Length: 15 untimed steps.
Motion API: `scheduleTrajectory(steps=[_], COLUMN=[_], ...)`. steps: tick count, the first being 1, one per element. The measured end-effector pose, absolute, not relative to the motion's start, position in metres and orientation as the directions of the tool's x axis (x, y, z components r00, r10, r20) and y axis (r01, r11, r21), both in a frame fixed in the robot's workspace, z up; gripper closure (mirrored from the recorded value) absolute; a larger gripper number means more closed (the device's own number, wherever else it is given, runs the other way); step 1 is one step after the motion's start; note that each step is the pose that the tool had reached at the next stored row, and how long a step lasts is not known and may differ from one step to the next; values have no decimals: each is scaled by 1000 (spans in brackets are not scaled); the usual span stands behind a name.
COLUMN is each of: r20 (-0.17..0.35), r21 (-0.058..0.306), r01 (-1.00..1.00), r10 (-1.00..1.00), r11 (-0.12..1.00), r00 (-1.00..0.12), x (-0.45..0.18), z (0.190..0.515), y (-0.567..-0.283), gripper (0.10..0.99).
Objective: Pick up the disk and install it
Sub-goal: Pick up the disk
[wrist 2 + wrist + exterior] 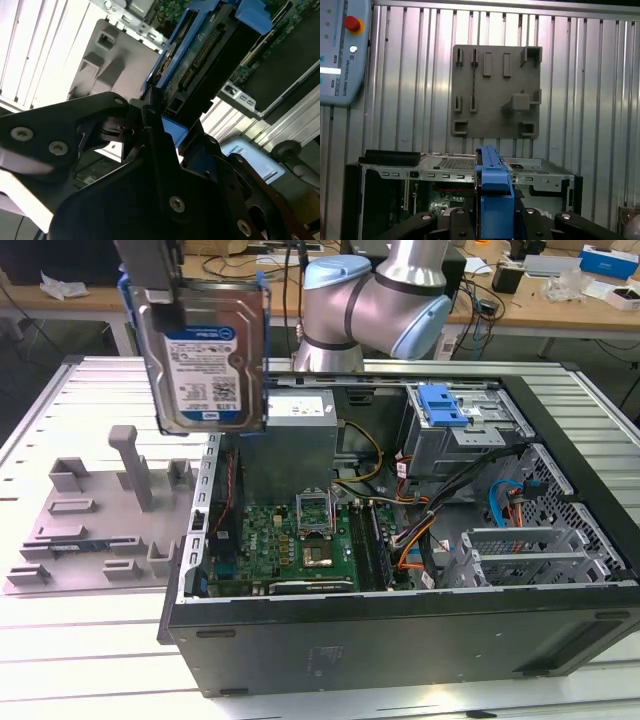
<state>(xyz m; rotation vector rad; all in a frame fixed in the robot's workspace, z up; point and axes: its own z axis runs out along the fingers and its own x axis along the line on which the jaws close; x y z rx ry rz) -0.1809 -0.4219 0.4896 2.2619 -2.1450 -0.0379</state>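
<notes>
High at the exterior view's left, disk (205, 360) hangs upright in the air, label toward camera, fingers (152, 270) clamped on its top edge. Below it: wall of an open computer case (400, 640), and a grey plate (90, 510) on the slatted tabletop (60, 660).

Second wrist view: black fingers (150, 145) closed on the disk's blue frame, connector edge showing.

First wrist view: frame seen edge-on between the fingers; grey plate and case beyond.
</notes>
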Motion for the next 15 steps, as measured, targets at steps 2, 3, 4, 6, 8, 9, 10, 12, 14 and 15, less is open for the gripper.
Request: scheduleTrajectory(steps=[2, 3, 4, 6, 8, 9, 10, 12, 14, 15], r20=[-1, -1, -1, -1, -1, -1, -1, -1, -1, -1], r21=[35, 36, 36, 36, 36, 36, 36, 36, 36, 36], r01=[-998, -998, -998, -998, -998, -998, -998, -998, -998, -998], r10=[-999, -999, -999, -999, -999, -999, -999, -999, -999, -999], r11=[-53, -53, -53, -53, -53, -53, -53, -53, -53, -53], r00=[53, 53, 53, 53, 53, 53, 53, 53, 53, 53], x=[-166, -158, -154, -141, -133, -125, -118, -110, -98, -95], z=[490, 490, 490, 490, 490, 489, 489, 489, 488, 488], y=[-430, -434, -436, -443, -447, -451, -455, -459, -464, -465], gripper=[718, 718, 718, 718, 718, 718, 718, 718, 718, 718])
